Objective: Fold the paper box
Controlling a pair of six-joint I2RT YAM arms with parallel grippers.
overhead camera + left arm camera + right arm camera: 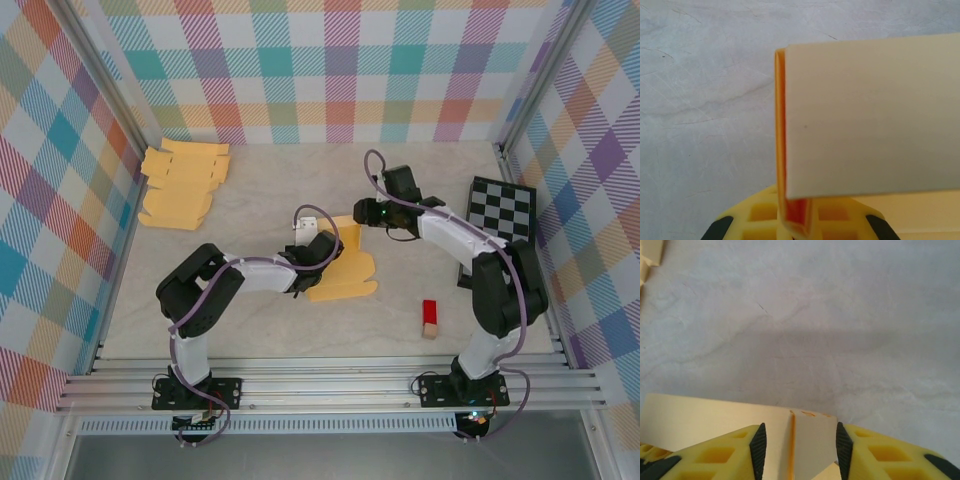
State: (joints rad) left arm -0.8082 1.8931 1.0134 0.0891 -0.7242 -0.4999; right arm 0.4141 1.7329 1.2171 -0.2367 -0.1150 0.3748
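Left gripper: jaws closed tight on the pale yellow flat-cut paper box. A thin doubled edge of the card is pinched between the two yellow fingers. One cream panel of the box stands up off that edge, and a brighter orange-yellow face shows along the fold. From overhead, the left gripper meets the paper box on the box's left side.

Right gripper: jaws partway open, with a clear gap between the black pads. The far edge of the paper box sits in that gap. A creased line in the card runs about midway between the pads. The card's corner is right up against the right-hand pad; I cannot tell whether it is touching. No pinch to be seen. From overhead, the right gripper is at the box's far end.

The box lies partly flat on the grey marbled surface, about midway between the two arms, with its near tabs spread out on the surface.

Around the box:
- A stack of flat yellow box blanks lies well off to the far left of it.
- A black-and-white checkered board lies to its right, well apart.
- A small red block with a tan end lies near and to the right of it, not touching.
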